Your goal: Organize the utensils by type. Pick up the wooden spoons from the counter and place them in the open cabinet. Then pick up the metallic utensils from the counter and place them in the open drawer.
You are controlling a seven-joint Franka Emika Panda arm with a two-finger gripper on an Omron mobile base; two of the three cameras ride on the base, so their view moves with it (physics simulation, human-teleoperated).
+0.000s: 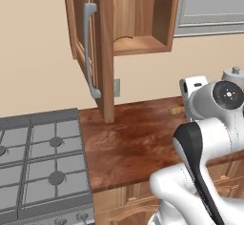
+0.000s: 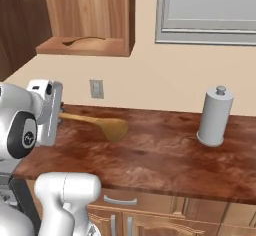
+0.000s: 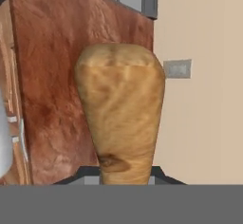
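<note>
The fingers point(image 3: 126, 173) are clamped on the wooden spoon point(image 2: 102, 125), gripping its handle. The spoon is carried level just above the table point(image 2: 160, 155), bowl pointing toward the paper towel roll point(image 2: 215, 116). Up and to the left, the cabinet point(image 1: 138, 24) stands open, a wooden spoon on its shelf.
</note>
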